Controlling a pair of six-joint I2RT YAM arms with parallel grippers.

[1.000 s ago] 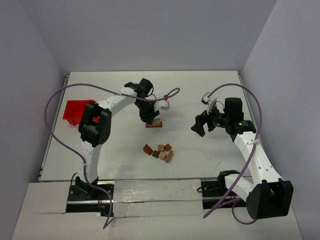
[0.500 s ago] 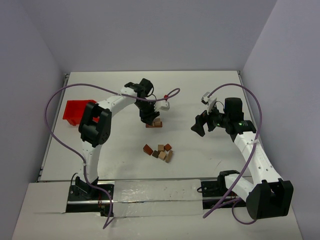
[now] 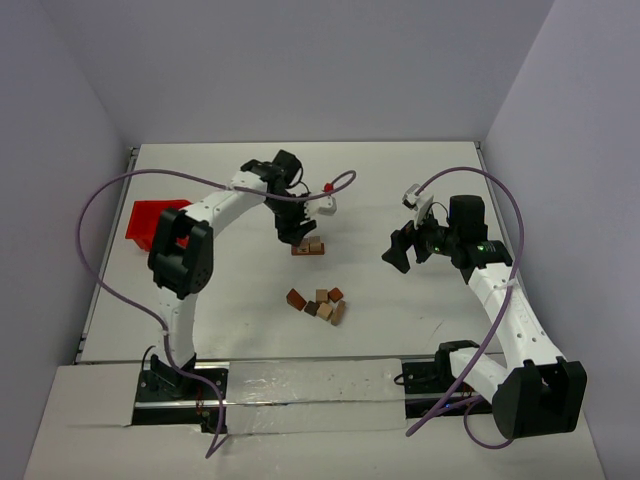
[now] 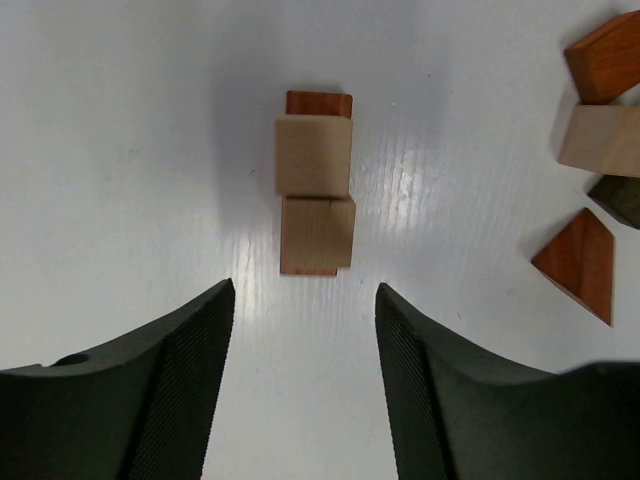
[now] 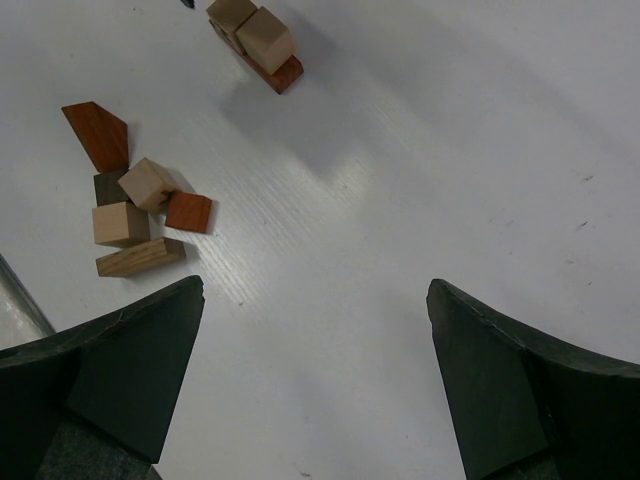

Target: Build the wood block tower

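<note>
The wood block tower is a reddish-brown bar lying flat with two tan cubes side by side on top; it also shows in the top view and at the top of the right wrist view. My left gripper hovers just behind it, open, with only bare table between its fingers. Several loose wood blocks lie in a cluster nearer the arm bases, tan, reddish-brown and dark. My right gripper hangs wide open to the tower's right, holding nothing.
A red bin stands at the left edge of the white table. Purple cables loop above both arms. Some loose blocks lie at the right edge of the left wrist view.
My left gripper has opened and drawn back slightly from the tower, leaving the second tan cube on the bar. The left arm's elbow has swung left. The right arm is still.
</note>
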